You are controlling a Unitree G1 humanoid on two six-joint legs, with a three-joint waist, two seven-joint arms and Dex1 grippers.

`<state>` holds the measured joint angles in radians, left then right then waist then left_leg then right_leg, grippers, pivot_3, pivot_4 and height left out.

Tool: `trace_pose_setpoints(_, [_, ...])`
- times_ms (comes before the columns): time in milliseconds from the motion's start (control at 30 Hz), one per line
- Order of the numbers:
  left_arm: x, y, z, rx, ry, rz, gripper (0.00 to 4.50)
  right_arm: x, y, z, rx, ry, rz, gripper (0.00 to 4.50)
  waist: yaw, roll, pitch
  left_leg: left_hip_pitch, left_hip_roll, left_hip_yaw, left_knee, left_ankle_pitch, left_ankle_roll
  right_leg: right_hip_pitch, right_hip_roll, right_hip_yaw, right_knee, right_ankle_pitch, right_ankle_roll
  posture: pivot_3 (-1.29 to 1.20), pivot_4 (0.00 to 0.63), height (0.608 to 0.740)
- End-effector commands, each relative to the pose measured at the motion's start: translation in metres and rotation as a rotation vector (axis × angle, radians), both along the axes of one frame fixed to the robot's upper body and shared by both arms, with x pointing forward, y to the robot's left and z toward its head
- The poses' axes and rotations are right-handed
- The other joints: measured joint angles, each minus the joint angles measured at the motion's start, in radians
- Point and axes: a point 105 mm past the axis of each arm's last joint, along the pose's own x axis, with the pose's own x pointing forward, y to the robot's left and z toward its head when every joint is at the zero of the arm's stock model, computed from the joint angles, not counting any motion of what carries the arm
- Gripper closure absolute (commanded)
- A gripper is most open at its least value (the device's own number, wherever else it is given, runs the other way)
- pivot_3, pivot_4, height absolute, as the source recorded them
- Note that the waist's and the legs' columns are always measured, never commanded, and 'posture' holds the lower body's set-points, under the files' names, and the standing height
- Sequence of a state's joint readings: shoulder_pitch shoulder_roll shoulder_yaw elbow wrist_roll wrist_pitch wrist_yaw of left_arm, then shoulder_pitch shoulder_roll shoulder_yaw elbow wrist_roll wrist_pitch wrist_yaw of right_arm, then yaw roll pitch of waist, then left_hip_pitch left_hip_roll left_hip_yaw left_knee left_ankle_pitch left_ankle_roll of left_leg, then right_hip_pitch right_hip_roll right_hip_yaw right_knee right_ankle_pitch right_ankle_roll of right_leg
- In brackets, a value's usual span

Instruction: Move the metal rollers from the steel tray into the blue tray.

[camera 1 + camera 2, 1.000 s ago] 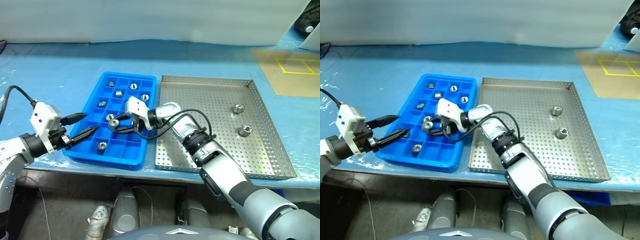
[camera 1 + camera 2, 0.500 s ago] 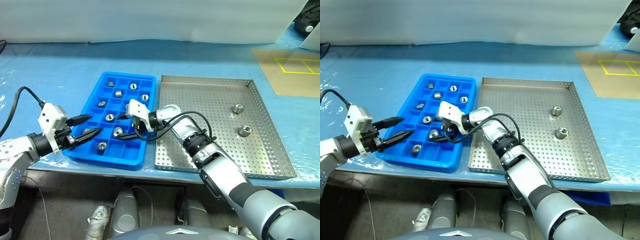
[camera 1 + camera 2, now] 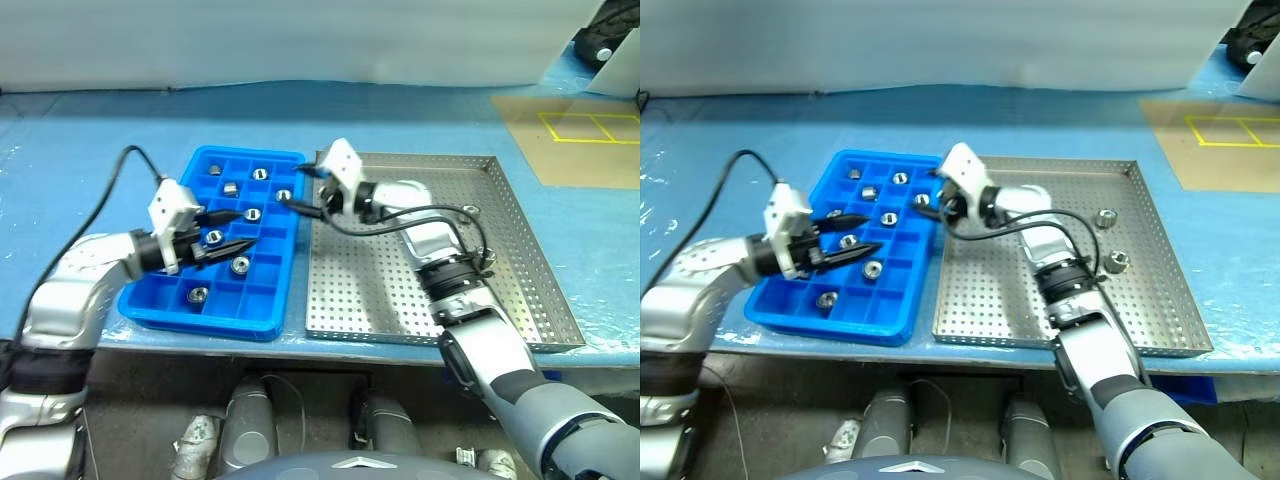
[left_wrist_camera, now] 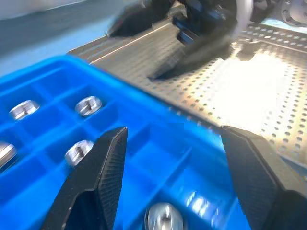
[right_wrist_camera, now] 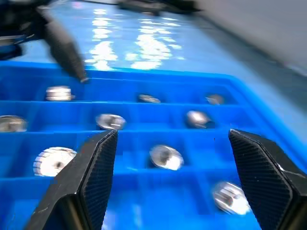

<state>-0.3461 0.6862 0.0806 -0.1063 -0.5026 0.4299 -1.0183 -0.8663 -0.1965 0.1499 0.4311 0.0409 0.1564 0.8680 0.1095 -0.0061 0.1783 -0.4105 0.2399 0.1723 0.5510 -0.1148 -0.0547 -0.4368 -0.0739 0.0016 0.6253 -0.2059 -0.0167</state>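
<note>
The blue tray (image 3: 205, 305) holds several metal rollers, among them one (image 3: 240, 265) near its front and one (image 5: 163, 156) between my right fingers' line of sight. Two more rollers (image 3: 1104, 216) (image 3: 1117, 261) lie on the right side of the steel tray (image 3: 380, 290). My right gripper (image 3: 298, 188) hangs open and empty above the blue tray's far right edge, next to the steel tray. Over the middle of the blue tray my left gripper (image 3: 243, 228) is open and empty, pointing toward the right one. In the left wrist view the left fingers (image 4: 103, 177) frame blue compartments.
Both trays rest on a blue-covered table (image 3: 120, 130) close to its front edge. A brown board with yellow lines (image 3: 580, 135) lies at the far right. Black cables trail from both wrists.
The right gripper opened, left its roller in a front compartment of the blue tray, then rose and drew back to the tray's far right edge. The left gripper moved right over the tray.
</note>
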Motion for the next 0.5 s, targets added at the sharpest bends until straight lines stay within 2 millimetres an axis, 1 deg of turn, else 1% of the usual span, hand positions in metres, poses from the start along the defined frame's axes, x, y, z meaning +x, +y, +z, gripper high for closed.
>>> trace_pose_setpoints(33, [0.014,-0.019,0.005,0.001,-0.047,-0.089,1.24,0.009,-0.036,0.019,0.064,-0.054,-0.172,0.67,-0.018,0.0,0.0,0.0,0.0,0.0,0.0,0.0,0.0,0.001,0.0,0.0,0.0,0.0,0.0,-0.21,0.15,0.74])
trace_pose_setpoints(133, [0.026,-0.037,0.004,-0.012,-0.053,-0.162,1.24,0.012,-0.07,0.018,0.059,-0.066,-0.313,0.67,-0.049,0.0,0.0,0.0,0.0,0.0,0.0,0.0,0.0,0.0,0.001,0.001,-0.001,0.0,0.0,-0.32,0.15,0.74])
trace_pose_setpoints(200, [0.032,-0.051,0.001,-0.017,-0.051,-0.219,1.24,0.01,-0.092,0.018,0.052,-0.076,-0.398,0.67,-0.067,0.0,0.0,0.0,0.0,0.001,0.0,0.0,0.001,0.0,0.001,0.002,-0.002,0.0,0.0,-0.35,0.15,0.74])
trace_pose_setpoints(267, [0.034,-0.064,-0.002,-0.027,-0.049,-0.271,1.24,0.007,-0.113,0.019,0.046,-0.089,-0.487,0.67,-0.077,0.0,0.0,0.0,-0.001,0.002,0.001,-0.001,0.002,0.0,0.001,0.003,-0.002,0.0,0.0,-0.42,0.15,0.74])
trace_pose_setpoints(367, [0.037,-0.082,-0.006,-0.046,-0.044,-0.335,1.24,0.004,-0.149,0.017,0.04,-0.095,-0.659,0.67,-0.104,0.0,0.0,0.0,-0.001,0.002,0.002,-0.001,0.003,0.0,0.001,0.004,-0.003,0.0,0.0,-0.47,0.15,0.74])
trace_pose_setpoints(400, [0.037,-0.088,-0.007,-0.047,-0.042,-0.352,1.24,0.001,-0.159,0.016,0.041,-0.092,-0.698,0.67,-0.11,0.0,0.0,0.0,-0.001,0.003,0.003,-0.002,0.003,0.0,0.001,0.005,-0.003,0.0,0.0,-0.48,0.15,0.74])
trace_pose_setpoints(500, [0.037,-0.098,-0.014,-0.038,-0.039,-0.391,1.24,-0.009,-0.176,0.012,0.031,-0.079,-0.762,0.67,-0.129,0.0,0.0,0.002,0.0,0.003,0.004,-0.003,0.007,0.002,0.001,0.005,-0.002,0.0,0.0,-0.52,0.15,0.74])
